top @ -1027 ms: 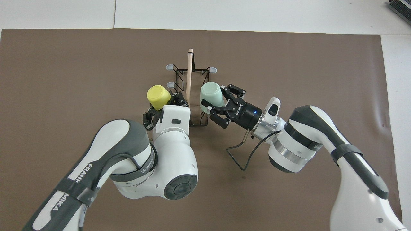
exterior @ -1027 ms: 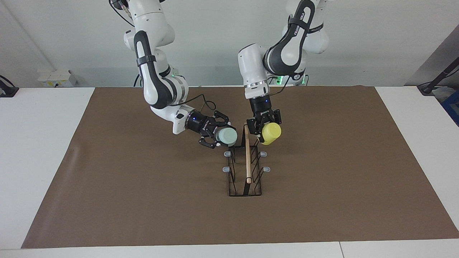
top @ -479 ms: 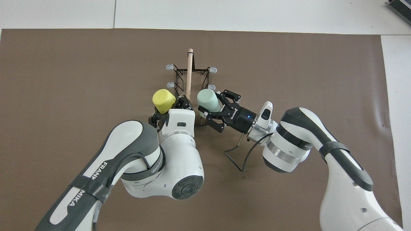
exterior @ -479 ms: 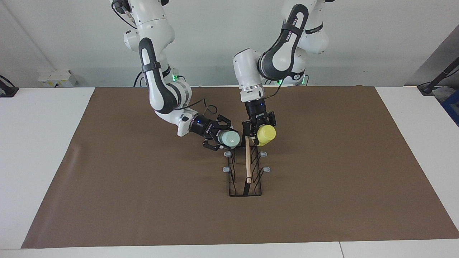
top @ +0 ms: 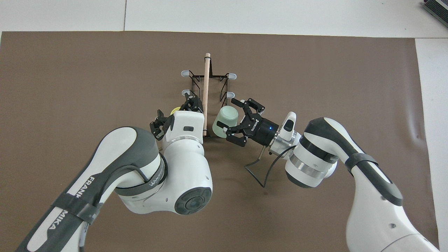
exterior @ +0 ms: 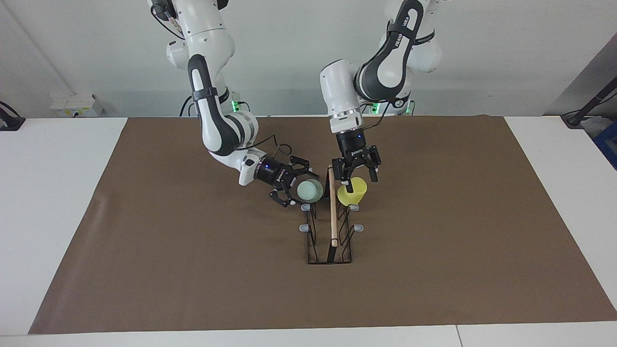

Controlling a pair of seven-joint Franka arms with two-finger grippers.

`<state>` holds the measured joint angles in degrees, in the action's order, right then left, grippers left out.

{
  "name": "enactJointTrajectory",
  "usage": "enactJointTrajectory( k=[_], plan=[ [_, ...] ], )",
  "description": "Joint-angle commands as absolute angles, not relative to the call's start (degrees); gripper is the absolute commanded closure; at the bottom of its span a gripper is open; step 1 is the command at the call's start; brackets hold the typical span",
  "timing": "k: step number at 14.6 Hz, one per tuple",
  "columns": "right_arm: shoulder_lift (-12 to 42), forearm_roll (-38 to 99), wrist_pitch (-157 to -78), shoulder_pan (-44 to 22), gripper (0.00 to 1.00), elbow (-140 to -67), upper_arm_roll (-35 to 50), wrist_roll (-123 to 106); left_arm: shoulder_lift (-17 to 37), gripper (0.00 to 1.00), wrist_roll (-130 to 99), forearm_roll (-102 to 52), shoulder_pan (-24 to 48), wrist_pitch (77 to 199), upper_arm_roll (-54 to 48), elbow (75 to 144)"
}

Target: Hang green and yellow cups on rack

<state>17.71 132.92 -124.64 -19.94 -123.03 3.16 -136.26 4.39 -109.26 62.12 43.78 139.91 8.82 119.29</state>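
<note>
- Facing view: both cups sat on the rack (exterior: 330,226), on the prongs at its robot end.
- Left gripper (exterior: 357,174) had spread off the yellow cup (exterior: 351,193); right gripper (exterior: 291,185) had spread off the green cup (exterior: 309,191).
- Judgement: 2 cups hung; only retreat remained.

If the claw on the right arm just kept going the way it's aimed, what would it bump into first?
The right gripper points at the green cup, which sits between its open fingers on the rack, so it would likely meet that cup first.

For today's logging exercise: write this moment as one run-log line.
left gripper: open over yellow cup | right gripper: open around green cup | cups: on rack
</note>
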Motion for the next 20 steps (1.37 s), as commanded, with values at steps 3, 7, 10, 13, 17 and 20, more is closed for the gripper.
enactJointTrajectory(
  k=[3, 7, 10, 13, 17, 20],
  plan=[
    [15.83, 134.91, -124.98, -19.78, 0.0, -122.87, 3.25, -137.46, 3.34, 0.0, -98.99, 62.4, 38.95, 144.3, 8.7, 120.5],
    [9.42, 133.77, -133.13, -19.95, 0.0, -122.78, 3.25, -132.99, 3.69, 0.0, -89.41, 60.39, 33.68, 147.65, 8.61, 119.62],
    [5.55, 131.76, -138.94, -20.04, 0.0, -122.43, 3.69, -128.59, 3.95, 0.0, -75.99, 49.26, 31.3, 147.75, 8.7, 116.82],
    [3.7, 127.11, -144.47, -19.95, 0.0, -122.34, 3.69, -128.06, 3.43, 0.0, -60.69, 37.83, 28.58, 146.61, 8.61, 114.88],
    [1.5, 110.79, -150.73, -18.46, 0.0, -122.34, 3.08, -127.79, 0.62, 0.0, -42.23, 25.17, 24.62, 142.66, 8.7, 114.44],
    [1.67, 95.42, -150.38, -14.78, 0.0, -122.26, 3.08, -127.0, -1.58, 0.0, -27.03, 16.73, 20.93, 137.82, 8.79, 114.35]
  ],
)
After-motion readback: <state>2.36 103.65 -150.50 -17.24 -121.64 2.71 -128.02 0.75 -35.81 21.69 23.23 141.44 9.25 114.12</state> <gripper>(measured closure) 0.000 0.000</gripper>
